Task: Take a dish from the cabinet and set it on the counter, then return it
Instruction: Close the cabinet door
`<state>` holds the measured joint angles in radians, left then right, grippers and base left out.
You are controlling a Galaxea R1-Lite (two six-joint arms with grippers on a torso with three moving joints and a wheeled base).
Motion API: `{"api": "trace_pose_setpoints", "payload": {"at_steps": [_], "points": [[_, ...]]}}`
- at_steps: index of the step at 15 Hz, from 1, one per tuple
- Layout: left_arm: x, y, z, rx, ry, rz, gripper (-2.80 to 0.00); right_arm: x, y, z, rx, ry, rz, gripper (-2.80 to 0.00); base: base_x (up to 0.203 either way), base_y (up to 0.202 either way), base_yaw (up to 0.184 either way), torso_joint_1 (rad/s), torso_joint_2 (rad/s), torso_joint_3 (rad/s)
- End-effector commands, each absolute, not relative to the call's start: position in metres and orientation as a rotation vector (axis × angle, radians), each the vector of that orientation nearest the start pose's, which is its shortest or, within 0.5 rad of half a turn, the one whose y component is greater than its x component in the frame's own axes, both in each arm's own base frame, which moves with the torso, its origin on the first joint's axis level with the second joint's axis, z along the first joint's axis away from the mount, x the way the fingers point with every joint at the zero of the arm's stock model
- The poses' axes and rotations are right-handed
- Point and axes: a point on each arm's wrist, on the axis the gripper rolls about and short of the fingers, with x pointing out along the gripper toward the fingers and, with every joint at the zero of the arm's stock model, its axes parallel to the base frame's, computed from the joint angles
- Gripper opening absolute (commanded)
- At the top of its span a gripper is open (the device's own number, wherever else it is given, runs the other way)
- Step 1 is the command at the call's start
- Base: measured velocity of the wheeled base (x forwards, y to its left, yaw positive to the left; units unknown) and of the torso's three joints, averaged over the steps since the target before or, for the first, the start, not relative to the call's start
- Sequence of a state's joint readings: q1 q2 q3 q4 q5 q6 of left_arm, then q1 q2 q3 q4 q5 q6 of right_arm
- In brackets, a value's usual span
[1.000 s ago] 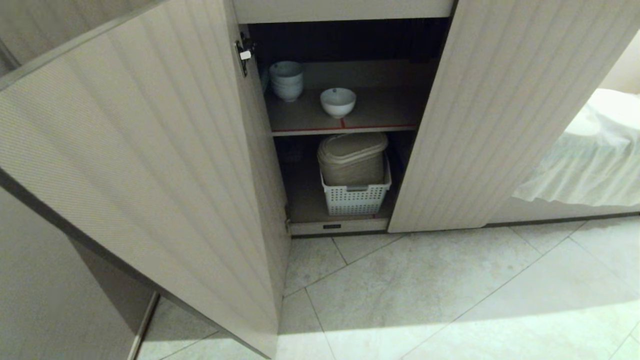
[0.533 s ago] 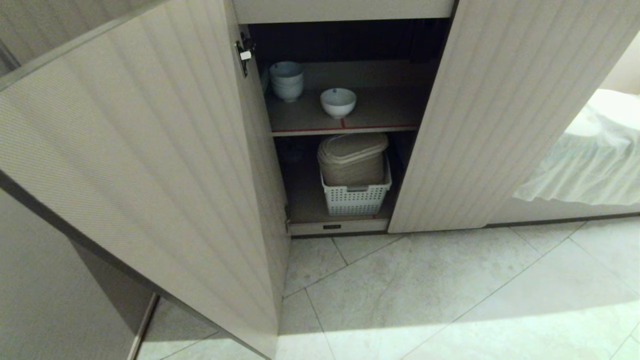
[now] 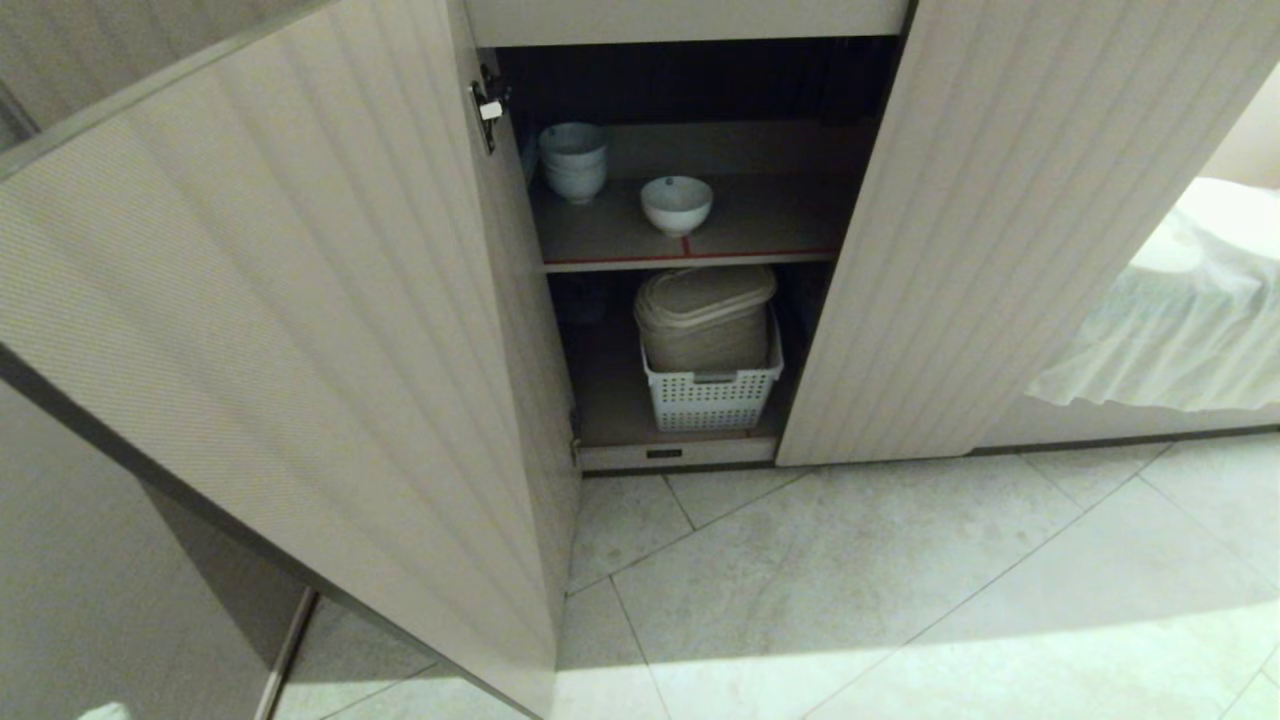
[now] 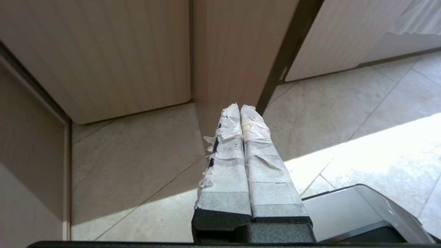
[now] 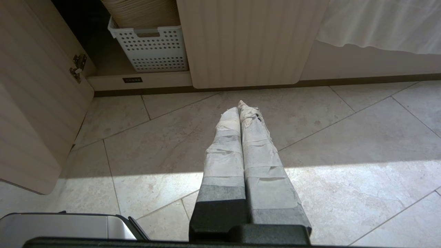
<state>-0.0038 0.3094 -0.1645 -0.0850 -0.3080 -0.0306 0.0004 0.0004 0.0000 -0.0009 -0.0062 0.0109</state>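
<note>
In the open cabinet (image 3: 300, 300) the bowl (image 3: 676, 203) sits untouched at twelve o'clock (both pincers closed, empty), unchanged, so the fetch hasn't begun.

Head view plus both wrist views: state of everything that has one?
Pale beige fluted cabinet doors: left open, right closed.
Small white ceramic bowl: upright on the upper shelf, untouched.
Stacked greyish-white bowls: upright, nested.
White slotted plastic basket: on the bottom shelf, holding a beige container.
Left gripper: shut, empty.
Right gripper: shut, empty, over the floor.
</note>
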Motion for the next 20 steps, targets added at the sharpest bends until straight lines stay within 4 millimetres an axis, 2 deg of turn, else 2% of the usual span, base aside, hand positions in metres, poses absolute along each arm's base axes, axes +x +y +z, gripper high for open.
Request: {"api": "trace_pose_setpoints", "payload": {"at_steps": [1, 7, 10, 12, 17, 20], "points": [[0.024, -0.007, 0.141, -0.065, 0.161, -0.319, -2.80, -0.023, 0.000, 0.076, 0.011, -0.002, -0.005, -2.80, 0.000, 0.000, 0.000, 0.000, 0.00, 0.000], [0.073, -0.008, 0.153, -0.110, 0.215, -0.346, -2.80, -0.023, 0.000, 0.076, 0.011, -0.002, -0.006, -2.80, 0.000, 0.000, 0.000, 0.000, 0.00, 0.000], [0.099, -0.009, 0.161, -0.116, 0.185, -0.348, -2.80, -0.023, 0.000, 0.076, 0.011, -0.002, -0.006, -2.80, 0.000, 0.000, 0.000, 0.000, 0.00, 0.000], [0.109, -0.015, 0.173, -0.187, 0.172, -0.398, -2.80, -0.023, 0.000, 0.076, 0.011, -0.002, -0.006, -2.80, 0.000, 0.000, 0.000, 0.000, 0.00, 0.000], [0.140, -0.033, 0.181, -0.252, 0.174, -0.474, -2.80, -0.023, 0.000, 0.076, 0.011, -0.002, -0.005, -2.80, 0.000, 0.000, 0.000, 0.000, 0.00, 0.000], [0.153, -0.051, 0.198, -0.334, 0.154, -0.501, -2.80, -0.023, 0.000, 0.076, 0.011, -0.002, -0.006, -2.80, 0.000, 0.000, 0.000, 0.000, 0.00, 0.000]]}}
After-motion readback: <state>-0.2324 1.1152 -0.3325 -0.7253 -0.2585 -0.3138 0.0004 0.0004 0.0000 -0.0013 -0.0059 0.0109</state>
